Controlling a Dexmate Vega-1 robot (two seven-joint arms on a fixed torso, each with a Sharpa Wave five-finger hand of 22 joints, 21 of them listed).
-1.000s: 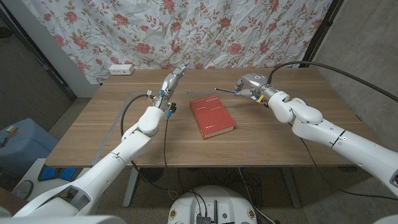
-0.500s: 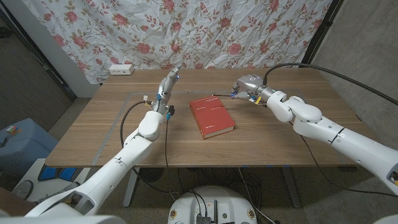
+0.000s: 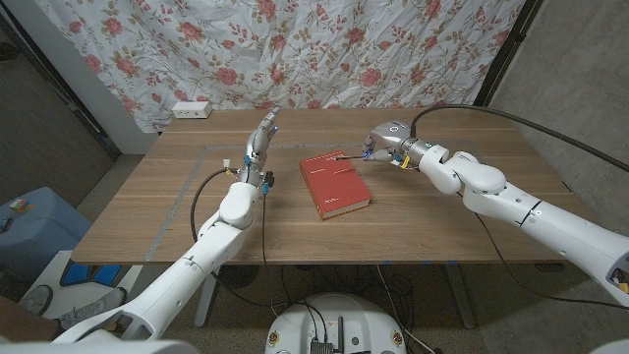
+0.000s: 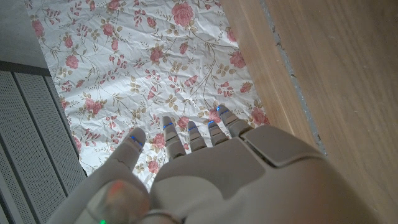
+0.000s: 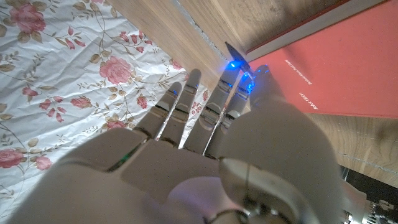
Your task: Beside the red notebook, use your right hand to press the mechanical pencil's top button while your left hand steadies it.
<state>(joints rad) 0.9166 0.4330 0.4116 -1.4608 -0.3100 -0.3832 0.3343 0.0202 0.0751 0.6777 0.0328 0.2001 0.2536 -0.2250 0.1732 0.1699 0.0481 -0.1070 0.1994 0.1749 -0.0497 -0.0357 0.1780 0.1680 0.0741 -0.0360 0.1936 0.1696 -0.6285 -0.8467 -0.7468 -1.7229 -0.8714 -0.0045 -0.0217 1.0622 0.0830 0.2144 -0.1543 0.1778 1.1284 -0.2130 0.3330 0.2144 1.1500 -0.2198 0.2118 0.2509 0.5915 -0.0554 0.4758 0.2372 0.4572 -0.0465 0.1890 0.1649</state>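
Note:
The red notebook (image 3: 334, 184) lies closed on the middle of the wooden table (image 3: 442, 226). My right hand (image 3: 385, 141) hovers at the notebook's far right corner and pinches the thin dark mechanical pencil (image 3: 352, 155), which sticks out leftward over the notebook's far edge. In the right wrist view the right hand (image 5: 205, 143) reaches toward the notebook (image 5: 323, 68), with the pencil's dark end (image 5: 231, 51) at its fingertips. My left hand (image 3: 263, 133) is raised left of the notebook, fingers straight and apart, holding nothing. The left wrist view shows the left hand (image 4: 205, 180) with fingers spread toward the backdrop.
A white power strip (image 3: 191, 109) sits at the table's far left corner. A floral cloth (image 3: 324, 49) hangs behind the table. A black cable (image 3: 201, 182) loops beside my left forearm. A blue bin (image 3: 29, 231) stands on the floor to the left.
My right hand has carried the pencil leftward and closer to the notebook's far edge. My left hand has shifted slightly down and to the left.

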